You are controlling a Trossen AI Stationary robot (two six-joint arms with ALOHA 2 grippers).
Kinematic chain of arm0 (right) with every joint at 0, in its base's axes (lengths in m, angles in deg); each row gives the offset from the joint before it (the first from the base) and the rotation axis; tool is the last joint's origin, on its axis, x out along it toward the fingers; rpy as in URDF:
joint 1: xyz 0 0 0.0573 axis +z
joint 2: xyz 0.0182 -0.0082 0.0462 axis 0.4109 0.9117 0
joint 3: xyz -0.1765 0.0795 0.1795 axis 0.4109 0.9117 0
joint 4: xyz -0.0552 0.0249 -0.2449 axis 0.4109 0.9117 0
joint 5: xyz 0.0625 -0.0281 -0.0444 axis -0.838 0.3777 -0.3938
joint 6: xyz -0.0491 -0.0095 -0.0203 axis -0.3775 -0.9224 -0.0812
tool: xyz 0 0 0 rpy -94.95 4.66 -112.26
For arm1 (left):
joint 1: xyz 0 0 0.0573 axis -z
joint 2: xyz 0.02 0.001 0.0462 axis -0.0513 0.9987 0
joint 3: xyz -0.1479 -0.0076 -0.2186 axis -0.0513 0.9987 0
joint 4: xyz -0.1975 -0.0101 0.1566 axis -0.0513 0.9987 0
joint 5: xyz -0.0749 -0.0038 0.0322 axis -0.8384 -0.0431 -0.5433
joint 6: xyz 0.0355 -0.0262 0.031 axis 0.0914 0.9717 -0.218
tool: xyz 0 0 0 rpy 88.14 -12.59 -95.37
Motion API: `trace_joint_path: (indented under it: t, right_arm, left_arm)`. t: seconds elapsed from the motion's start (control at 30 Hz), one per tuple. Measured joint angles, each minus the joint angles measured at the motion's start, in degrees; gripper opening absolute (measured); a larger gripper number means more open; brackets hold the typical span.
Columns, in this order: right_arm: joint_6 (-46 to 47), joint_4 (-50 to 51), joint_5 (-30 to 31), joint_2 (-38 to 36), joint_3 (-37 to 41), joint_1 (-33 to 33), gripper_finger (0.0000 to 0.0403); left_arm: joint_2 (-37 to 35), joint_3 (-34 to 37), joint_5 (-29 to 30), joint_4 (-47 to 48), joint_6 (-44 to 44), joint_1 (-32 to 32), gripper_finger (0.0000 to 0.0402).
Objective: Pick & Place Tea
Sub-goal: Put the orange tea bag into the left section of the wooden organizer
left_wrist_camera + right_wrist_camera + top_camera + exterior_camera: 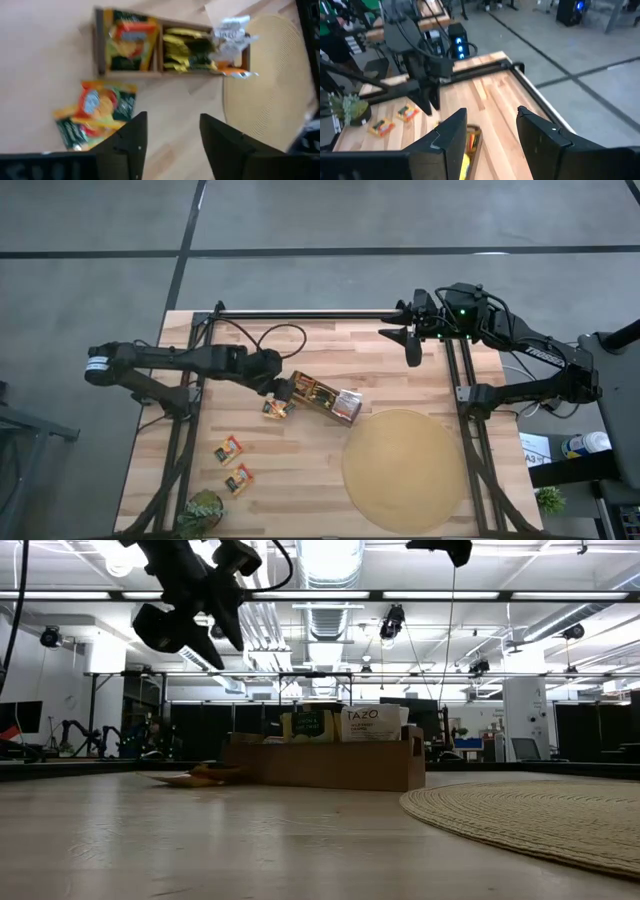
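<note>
So the left gripper (172, 145) hangs with its fingers spread and empty right above the loose tea sachets (95, 115) just beside the wooden box (170, 72), probably lining up to grab one, while the right gripper (412, 345) waits, parted, far across the table.

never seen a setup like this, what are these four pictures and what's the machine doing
It is a robot with two dark arms at a wooden table, each ending in a two-finger gripper. One picture looks down from above, one looks level across the tabletop, and two come from cameras on the wrists. The left gripper hangs open and empty above loose tea sachets lying beside a brown wooden box that has more sachets in it. Two more sachets lie nearer the table's front. The right gripper waits open over the far edge. A big round woven mat and a small plant also sit there.
</note>
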Motion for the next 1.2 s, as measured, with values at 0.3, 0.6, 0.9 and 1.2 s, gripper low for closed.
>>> trace_joint_path:
  t: [0.3,0.6,0.9,1.2]
  right_arm:
    - [-3.69,8.13,0.01,-0.32,0.0,-0.01,0.0169]
    - [-4.72,9.24,0.0,-0.41,0.0,0.01,0.0169]
    - [-1.46,9.15,0.01,-0.39,0.0,0.01,0.0169]
    - [6.78,10.95,-0.18,-1.94,0.0,0.25,0.0169]
  left_arm:
    - [0.05,-1.25,-1.6,0.03,3.02,4.31,0.0175]
    - [1.38,-2.0,-1.4,0.1,4.76,6.6,0.0147]
    - [5.26,-3.18,-1.9,-1.13,-4.63,7.62,0.0142]
    - [8.08,-3.21,-6.64,-3.25,-9.7,7.77,0.0142]
